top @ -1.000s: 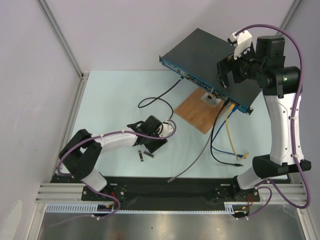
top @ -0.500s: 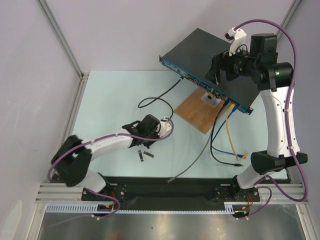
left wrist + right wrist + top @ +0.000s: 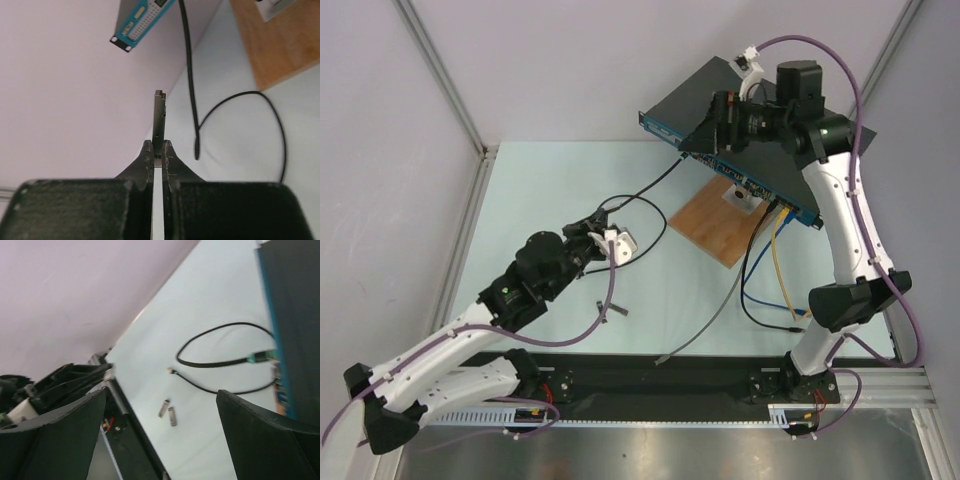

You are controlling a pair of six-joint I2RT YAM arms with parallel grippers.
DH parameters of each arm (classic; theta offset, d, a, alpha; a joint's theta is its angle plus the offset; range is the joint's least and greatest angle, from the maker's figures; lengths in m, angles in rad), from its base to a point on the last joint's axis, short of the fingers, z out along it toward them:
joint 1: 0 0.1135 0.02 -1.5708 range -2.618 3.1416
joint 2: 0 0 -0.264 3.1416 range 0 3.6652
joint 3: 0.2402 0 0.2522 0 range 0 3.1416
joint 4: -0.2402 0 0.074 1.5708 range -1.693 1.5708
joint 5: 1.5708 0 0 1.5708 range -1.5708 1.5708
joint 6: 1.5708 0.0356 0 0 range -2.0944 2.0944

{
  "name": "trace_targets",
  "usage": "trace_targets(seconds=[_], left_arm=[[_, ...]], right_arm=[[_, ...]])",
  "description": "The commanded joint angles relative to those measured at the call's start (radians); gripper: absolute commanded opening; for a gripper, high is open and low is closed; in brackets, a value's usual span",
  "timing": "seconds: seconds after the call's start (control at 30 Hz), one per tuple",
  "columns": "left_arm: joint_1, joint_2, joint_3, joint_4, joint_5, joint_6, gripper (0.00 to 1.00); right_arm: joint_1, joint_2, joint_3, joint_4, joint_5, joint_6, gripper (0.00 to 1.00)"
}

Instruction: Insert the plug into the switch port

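Note:
In the left wrist view my left gripper [image 3: 159, 148] is shut on the base of a slim grey metal plug [image 3: 159, 115], which sticks straight out past the fingertips. From above, that gripper [image 3: 601, 236] hangs over the table left of the wooden board, well apart from the switch. The switch [image 3: 682, 101] is a flat black box with a narrow blue front face [image 3: 141, 19], raised at the back. My right gripper [image 3: 720, 122] hovers over the switch [image 3: 295, 310] and stands open [image 3: 160, 435] with nothing between its fingers.
Two more small metal plugs [image 3: 168, 412] lie on the table near the front rail. A black cable [image 3: 638, 196] loops from the switch's face. A brown wooden board [image 3: 710, 228] lies under the switch's front. Blue, yellow and grey cables [image 3: 772, 268] trail at the right.
My left gripper closed on the plug and rose off the table, swinging up and left. My right arm moved left across the top of the switch, still open.

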Motion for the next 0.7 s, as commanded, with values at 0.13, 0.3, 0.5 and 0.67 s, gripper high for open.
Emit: trace_targets(seconds=[0.13, 0.3, 0.5, 0.67], left_arm=[[-0.030, 0.043, -0.060, 0.354, -0.177, 0.351, 0.00], [-0.056, 0.042, -0.077, 0.456, -0.193, 0.410, 0.00], [-0.056, -0.053, 0.057, 0.058, 0.065, 0.085, 0.00], [-0.056, -0.058, 0.136, -0.160, 0.252, -0.150, 0.00]], right_arm=[[0.179, 0.000, -0.023, 0.100, -0.044, 0.076, 0.98], [0.234, 0.020, -0.025, 0.072, -0.018, 0.018, 0.95], [0.219, 0.009, 0.021, 0.069, 0.037, -0.231, 0.96], [0.231, -0.120, -0.141, 0.136, 0.009, -0.431, 0.95]])
